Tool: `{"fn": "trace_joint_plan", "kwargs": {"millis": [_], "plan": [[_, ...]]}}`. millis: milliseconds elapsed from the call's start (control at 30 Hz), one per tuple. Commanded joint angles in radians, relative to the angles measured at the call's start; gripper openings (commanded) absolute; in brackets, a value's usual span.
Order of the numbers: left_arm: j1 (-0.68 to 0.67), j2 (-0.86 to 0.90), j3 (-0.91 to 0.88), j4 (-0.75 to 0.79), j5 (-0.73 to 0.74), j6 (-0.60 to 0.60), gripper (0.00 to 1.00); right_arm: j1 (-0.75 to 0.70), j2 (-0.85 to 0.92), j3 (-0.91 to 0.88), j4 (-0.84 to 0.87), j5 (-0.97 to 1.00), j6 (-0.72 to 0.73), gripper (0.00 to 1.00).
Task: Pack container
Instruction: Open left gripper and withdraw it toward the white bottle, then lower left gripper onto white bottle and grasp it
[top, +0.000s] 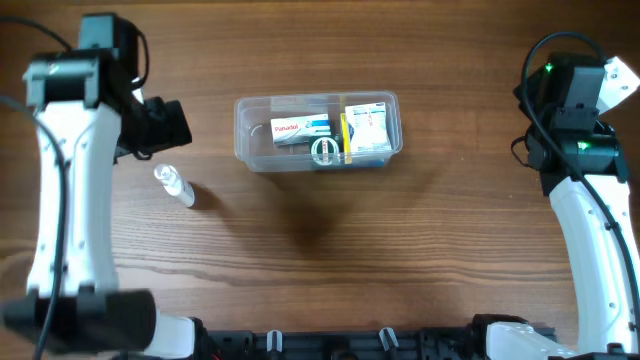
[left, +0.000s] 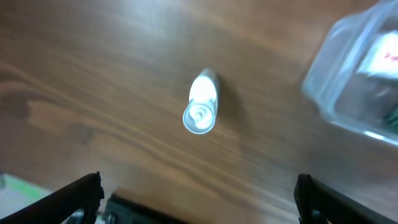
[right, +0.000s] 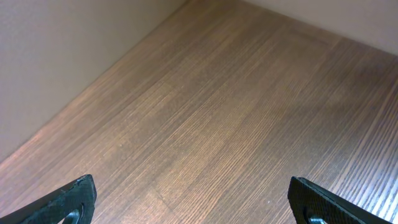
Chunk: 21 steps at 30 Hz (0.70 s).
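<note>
The clear plastic container (top: 318, 131) stands at the table's back middle, holding a white-and-red medicine box (top: 300, 130), a yellow-edged white box (top: 368, 128) and a small round thing (top: 324, 150). Its corner (left: 357, 74) shows blurred in the left wrist view. A small clear bottle (top: 174, 184) stands on the wood left of the container. The same bottle (left: 202, 102) sits ahead of my left gripper (left: 199, 196), which hovers open above it, nothing between its fingers. My right gripper (right: 198, 199) is open over bare wood at the far right, away from the container.
The left arm (top: 60, 180) runs down the left side and the right arm (top: 590, 210) down the right. A pale wall (right: 62, 56) borders the table beside the right gripper. The table's front edge carries a dark rail (top: 330, 345).
</note>
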Motion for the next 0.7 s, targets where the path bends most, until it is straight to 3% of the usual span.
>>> {"fn": "trace_joint_plan", "kwargs": {"millis": [0,267,667], "plan": [[0.013,0.068,0.011,-0.022,0.006,-0.014,1.00,0.002,0.009,-0.003,0.003,0.009,0.010,1.00],[0.063,0.106,-0.015,0.002,0.078,-0.012,1.00,0.002,0.009,-0.003,0.003,0.009,0.009,1.00],[0.079,0.106,-0.285,0.198,0.164,0.002,1.00,0.002,0.009,-0.003,0.003,0.009,0.009,1.00]]}}
